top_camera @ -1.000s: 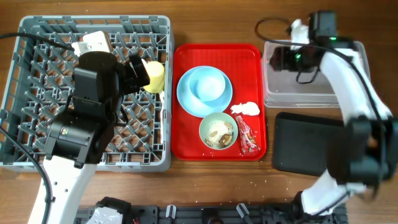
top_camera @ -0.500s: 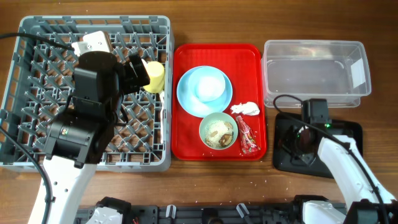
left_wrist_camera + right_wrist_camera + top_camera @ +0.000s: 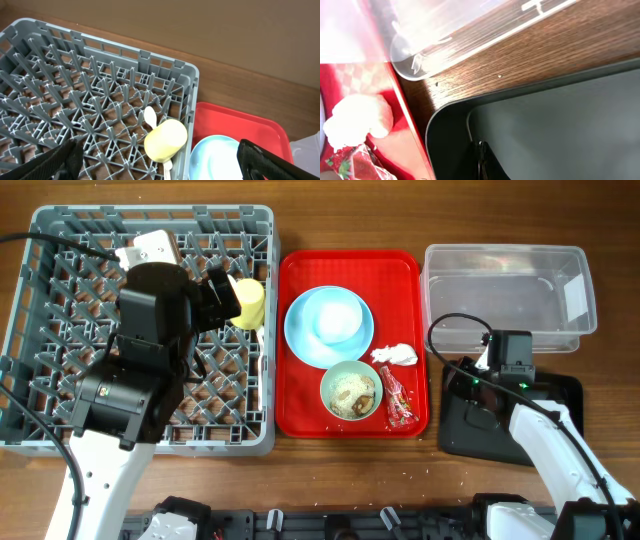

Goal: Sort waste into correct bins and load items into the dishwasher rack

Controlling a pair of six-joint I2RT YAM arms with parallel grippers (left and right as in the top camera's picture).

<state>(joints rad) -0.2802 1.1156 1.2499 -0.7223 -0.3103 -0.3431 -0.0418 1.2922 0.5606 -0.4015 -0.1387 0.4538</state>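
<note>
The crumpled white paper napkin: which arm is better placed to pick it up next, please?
Right, probably: the right gripper hovers over the black tray near the napkin; the left gripper is over the grey plastic rack.

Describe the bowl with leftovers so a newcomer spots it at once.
Start at the red tray between the grey dishwasher rack and the clear tub. At its near edge, beside the snack wrapper, sits a pale mint bowl. Unlike the bowl on the blue plate, it holds beige rice-like scraps.
</note>
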